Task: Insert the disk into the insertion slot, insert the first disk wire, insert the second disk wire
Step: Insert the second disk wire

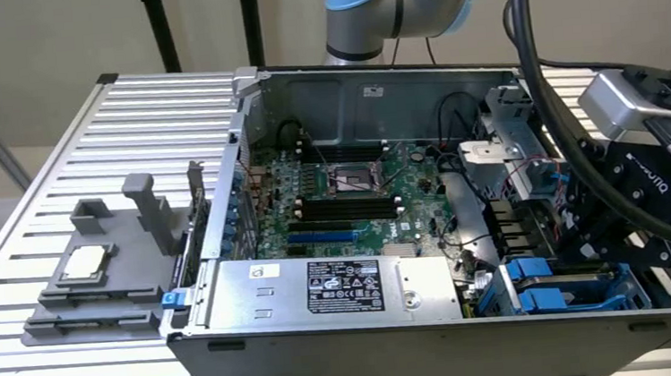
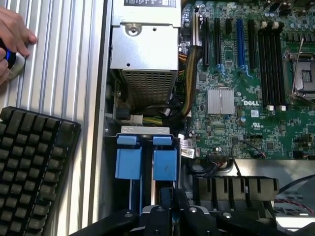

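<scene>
- Gripper (image 1: 589, 238) is hovering over the slot (image 1: 559, 289) at the case's near right corner in the exterior view; can't tell its grip.
- Slot (image 2: 146, 162) is showing blue rails; disk can't be made out, insertion and both wires looking undone.

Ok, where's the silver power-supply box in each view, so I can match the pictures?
Exterior view: the power-supply box lies along the near edge of the open case, toward the exterior view's left of the blue drive rails.
Wrist view: the power-supply box lies between the ribbed table and the green board.
Shared landmark: the green board.
</scene>
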You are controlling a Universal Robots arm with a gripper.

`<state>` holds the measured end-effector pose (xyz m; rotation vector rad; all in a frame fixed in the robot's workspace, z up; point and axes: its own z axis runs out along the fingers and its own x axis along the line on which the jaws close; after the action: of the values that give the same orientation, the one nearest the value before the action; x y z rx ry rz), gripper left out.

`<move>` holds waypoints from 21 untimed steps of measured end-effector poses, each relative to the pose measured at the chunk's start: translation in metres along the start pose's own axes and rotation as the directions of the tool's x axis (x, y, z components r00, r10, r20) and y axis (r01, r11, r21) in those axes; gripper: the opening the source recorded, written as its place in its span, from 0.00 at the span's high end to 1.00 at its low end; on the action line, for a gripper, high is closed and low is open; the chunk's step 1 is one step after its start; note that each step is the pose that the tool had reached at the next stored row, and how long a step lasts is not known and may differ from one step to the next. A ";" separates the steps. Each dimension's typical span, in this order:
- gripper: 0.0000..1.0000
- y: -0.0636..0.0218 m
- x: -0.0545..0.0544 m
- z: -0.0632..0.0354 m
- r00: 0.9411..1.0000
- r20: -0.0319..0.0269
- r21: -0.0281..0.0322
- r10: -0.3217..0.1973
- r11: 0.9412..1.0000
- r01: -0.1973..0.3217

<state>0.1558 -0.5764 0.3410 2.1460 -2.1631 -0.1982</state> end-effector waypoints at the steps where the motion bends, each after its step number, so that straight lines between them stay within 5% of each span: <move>1: 0.84 -0.0001 0.000 0.0004 1.000 0.000 0.000 -0.001 1.000 0.001; 15: 0.84 -0.0010 0.001 0.0036 1.000 0.001 0.000 -0.005 1.000 0.005; 21: 0.76 0.0080 0.000 -0.0150 1.000 0.000 0.000 -0.006 1.000 0.006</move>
<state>0.1502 -0.5769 0.3570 2.1524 -2.1573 -0.1990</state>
